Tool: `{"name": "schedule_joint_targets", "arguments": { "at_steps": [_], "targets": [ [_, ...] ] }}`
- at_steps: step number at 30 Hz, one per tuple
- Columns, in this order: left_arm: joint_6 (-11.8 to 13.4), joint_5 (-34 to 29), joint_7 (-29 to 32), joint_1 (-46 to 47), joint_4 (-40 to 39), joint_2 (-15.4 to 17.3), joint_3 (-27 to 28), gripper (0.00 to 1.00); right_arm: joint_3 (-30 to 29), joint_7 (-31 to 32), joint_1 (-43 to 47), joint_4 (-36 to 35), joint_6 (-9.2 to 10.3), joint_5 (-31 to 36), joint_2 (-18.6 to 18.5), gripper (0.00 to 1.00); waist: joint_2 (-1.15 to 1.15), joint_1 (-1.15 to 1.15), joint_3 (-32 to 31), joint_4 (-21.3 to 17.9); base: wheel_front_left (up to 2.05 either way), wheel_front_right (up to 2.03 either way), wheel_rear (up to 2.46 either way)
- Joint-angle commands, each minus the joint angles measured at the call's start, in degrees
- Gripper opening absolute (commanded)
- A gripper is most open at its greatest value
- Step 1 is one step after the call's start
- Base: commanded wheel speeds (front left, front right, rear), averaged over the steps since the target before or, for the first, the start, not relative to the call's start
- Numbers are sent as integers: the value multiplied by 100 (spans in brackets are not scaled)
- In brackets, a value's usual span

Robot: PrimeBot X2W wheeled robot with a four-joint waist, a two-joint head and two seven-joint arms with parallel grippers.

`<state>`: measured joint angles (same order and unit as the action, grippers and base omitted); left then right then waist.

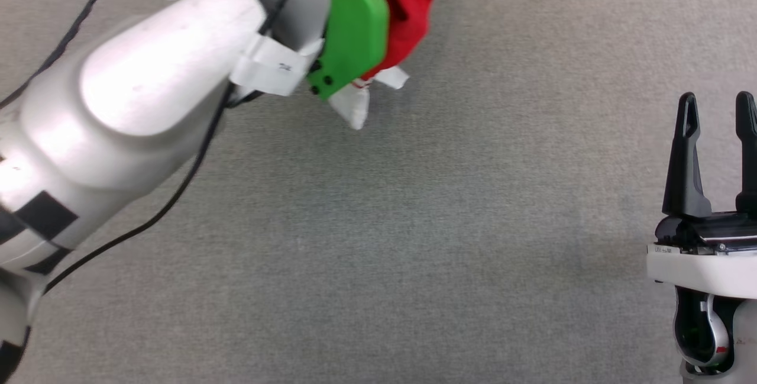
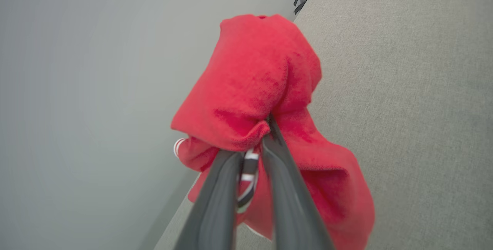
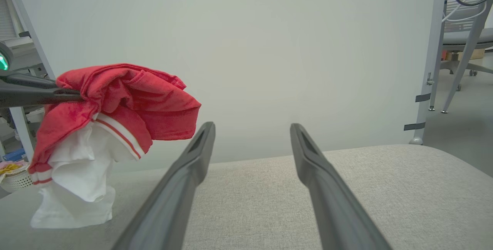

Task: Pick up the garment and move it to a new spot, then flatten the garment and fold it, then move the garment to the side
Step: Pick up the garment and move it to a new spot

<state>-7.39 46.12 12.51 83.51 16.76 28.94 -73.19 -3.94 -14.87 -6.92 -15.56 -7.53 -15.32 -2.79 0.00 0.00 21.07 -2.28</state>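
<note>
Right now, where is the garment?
The garment hangs bunched from the shut left gripper, at the left of the right wrist view and the top centre of the head view; its white lower part seems to rest on the grey fabric surface.

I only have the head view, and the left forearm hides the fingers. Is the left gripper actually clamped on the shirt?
Observer: Yes. In the left wrist view the left gripper is shut on the garment, pinching bunched red fabric next to a striped trim.
Operator: Is the shirt hanging fully off the surface?
Observer: It seems not. In the right wrist view its white lower part appears to rest on the grey surface, while the red bulk hangs from the grip above.
</note>
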Motion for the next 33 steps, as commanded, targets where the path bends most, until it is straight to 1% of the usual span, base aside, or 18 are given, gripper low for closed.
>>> {"name": "schedule_joint_targets", "arguments": {
  "at_steps": [1, 4, 7, 9, 10, 14, 18, 21, 22, 23, 24, 26, 28, 31, 33],
  "targets": [
    [-10, -90, -57, 134, -20, -143, -7, 0, -3, -13, -108, -22, 4, -43, -9, 100, 0, 0, 257, -313, 0, 0, 0],
    [-10, -321, 77, 17, -119, -536, -13, 0, -12, -13, -147, -24, 4, -93, -9, 100, 0, 0, 358, -432, 0, 0, 0],
    [-10, -566, 299, -344, -271, -919, -15, 0, -33, -13, -183, -31, 4, -129, -9, 100, 0, 0, 436, -508, 0, 0, 0],
    [-10, -789, 549, -724, -404, -1171, -15, 0, -50, -13, -213, -44, 4, -141, -9, 100, 0, 0, 489, -550, 0, 0, 0],
    [-10, -1149, 972, -1358, -596, -1448, -16, 0, -68, -13, -281, -63, 4, -154, -9, 100, 0, 0, 565, -618, 0, 0, 0],
    [-10, -1632, 1559, -2210, -859, -1681, -16, 0, -97, -13, -346, -81, 4, -181, -9, 100, 0, 0, 636, -669, 0, 0, 0],
    [-10, -1790, 2048, -2875, -1072, -1758, -16, 0, -92, -13, -390, -70, 4, -194, -9, 100, 0, 0, 695, -687, 0, 0, 0],
    [-10, -1843, 2221, -3093, -1159, -1746, -16, 0, -59, -13, -411, -54, 4, -183, -9, 100, 0, 0, 708, -669, 0, 0, 0],
    [-10, -1933, 2118, -3088, -1175, -1719, -16, 0, -48, -13, -410, -40, 4, -160, -9, 100, 0, 0, 681, -635, 0, 0, 0],
    [-10, -1982, 1946, -3049, -1149, -1713, -16, 56, -55, -13, -397, -32, 4, -145, -9, 100, 0, 0, 644, -604, 0, 0, 0],
    [-10, -2022, 1679, -2990, -1096, -1719, -16, 100, -67, -13, -376, -20, 4, -127, -9, 100, 0, 0, 590, -566, 0, 0, 0],
    [-10, -2118, 1163, -2871, -953, -1751, -16, 100, -83, -13, -326, -4, 4, -95, -9, 100, 0, 0, 471, -497, 0, 0, 0],
    [-10, -2213, 470, -2751, -730, -1813, -16, 100, -95, -13, -240, 30, 4, -63, -9, 100, 0, 0, 300, -420, 0, 0, 0],
    [-10, -2259, -921, -2514, -172, -1919, -1, 100, -147, -13, -61, 91, 4, -29, -9, 100, 0, 0, -8, -266, 0, 0, 0],
    [49, -2275, -1604, -2510, 219, -2018, 166, 100, -172, -13, 56, 118, 4, 2, -9, 100, 0, 0, -204, -177, 0, 0, 0]
  ]
}}
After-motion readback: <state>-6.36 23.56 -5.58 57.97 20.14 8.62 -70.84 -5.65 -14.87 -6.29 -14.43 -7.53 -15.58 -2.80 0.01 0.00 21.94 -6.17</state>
